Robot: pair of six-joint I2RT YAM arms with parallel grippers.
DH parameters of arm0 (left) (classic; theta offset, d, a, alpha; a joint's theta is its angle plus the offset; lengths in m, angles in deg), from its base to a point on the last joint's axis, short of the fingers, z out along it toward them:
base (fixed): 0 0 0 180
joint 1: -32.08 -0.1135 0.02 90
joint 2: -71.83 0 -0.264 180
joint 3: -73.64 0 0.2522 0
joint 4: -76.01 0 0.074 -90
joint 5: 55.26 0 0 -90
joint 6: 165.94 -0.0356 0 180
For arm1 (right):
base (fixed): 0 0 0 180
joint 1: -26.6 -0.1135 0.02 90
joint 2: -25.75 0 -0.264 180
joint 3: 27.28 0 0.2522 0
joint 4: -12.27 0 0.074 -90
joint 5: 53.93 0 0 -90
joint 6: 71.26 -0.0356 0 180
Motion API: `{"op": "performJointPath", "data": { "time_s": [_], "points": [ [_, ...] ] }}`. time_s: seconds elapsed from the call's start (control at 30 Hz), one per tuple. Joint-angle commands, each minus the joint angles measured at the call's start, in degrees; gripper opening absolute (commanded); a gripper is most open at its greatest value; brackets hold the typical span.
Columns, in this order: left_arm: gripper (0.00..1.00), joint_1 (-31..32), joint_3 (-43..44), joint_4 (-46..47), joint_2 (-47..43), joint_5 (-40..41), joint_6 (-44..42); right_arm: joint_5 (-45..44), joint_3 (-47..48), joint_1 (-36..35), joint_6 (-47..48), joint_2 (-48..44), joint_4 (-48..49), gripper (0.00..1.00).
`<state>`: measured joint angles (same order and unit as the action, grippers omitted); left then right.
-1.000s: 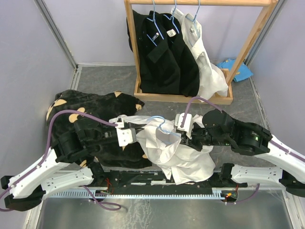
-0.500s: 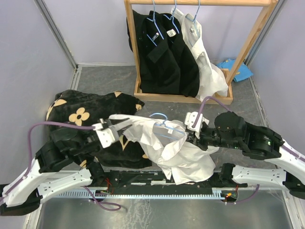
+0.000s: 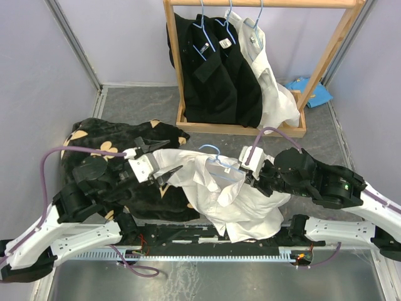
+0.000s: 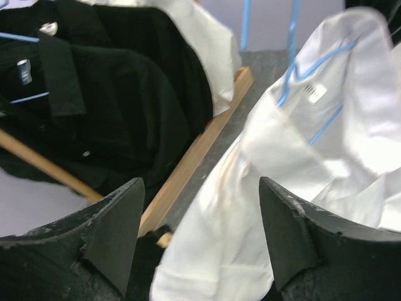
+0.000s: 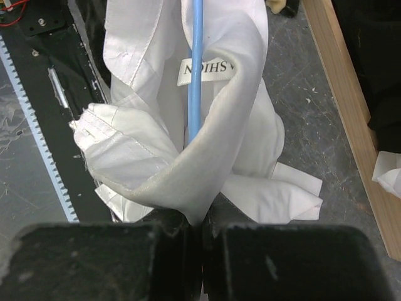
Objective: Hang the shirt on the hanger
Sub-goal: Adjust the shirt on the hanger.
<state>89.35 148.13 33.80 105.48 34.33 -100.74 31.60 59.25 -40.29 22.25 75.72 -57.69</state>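
Note:
The white shirt (image 3: 219, 194) lies crumpled in front of the arm bases, its collar lifted. The light-blue hanger (image 3: 216, 162) is threaded inside the collar, hook poking out on top. My right gripper (image 3: 252, 180) is shut on the collar's edge (image 5: 202, 207); the hanger wire (image 5: 195, 63) runs up past the neck label (image 5: 203, 69). My left gripper (image 3: 161, 157) stands open at the shirt's left shoulder. In the left wrist view the fingers (image 4: 116, 226) spread wide with shirt fabric (image 4: 213, 244) in the gap between them, touched by neither.
A wooden rack (image 3: 241, 128) at the back carries black shirts (image 3: 213, 75) and a white one (image 3: 269, 81) on blue hangers. A black cloth with tan flowers (image 3: 106, 150) lies under my left arm. A blue cloth (image 3: 310, 91) sits at back right.
My left gripper has opened and let go of the hanger's hook and moved back leftward. The right gripper stays shut on the collar, shifted slightly right.

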Motion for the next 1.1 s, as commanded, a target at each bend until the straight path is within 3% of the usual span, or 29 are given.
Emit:
{"op": "performJointPath", "data": {
  "time_s": [0.0,0.17,0.4,0.53,0.7,1.07],
  "points": [
    [0.82,-0.1,-1.6,13.6,3.4,-6.8,11.3,-5.7,-0.6,0.1,-2.9,0.2,6.7,0.00],
    [0.83,-0.1,-6.3,24.6,4.6,-5.9,17.9,-6.0,-0.7,0.1,-3.6,1.3,8.8,0.00],
    [0.77,-0.1,-8.1,29.0,7.1,-5.4,19.0,-3.6,-1.2,0.1,-3.8,1.4,10.6,0.00],
    [0.70,-0.1,-7.9,29.3,8.2,-5.9,17.7,-1.1,-1.3,0.1,-3.7,1.8,10.3,0.00],
    [0.53,-0.1,-7.1,29.2,9.4,-5.1,16.4,0.4,-1.4,0.1,-3.8,1.7,10.3,0.00],
    [0.43,-0.1,-5.3,24.3,10.4,-5.2,12.6,0.4,-1.4,0.1,-3.6,1.2,10.5,0.00]
  ]
}}
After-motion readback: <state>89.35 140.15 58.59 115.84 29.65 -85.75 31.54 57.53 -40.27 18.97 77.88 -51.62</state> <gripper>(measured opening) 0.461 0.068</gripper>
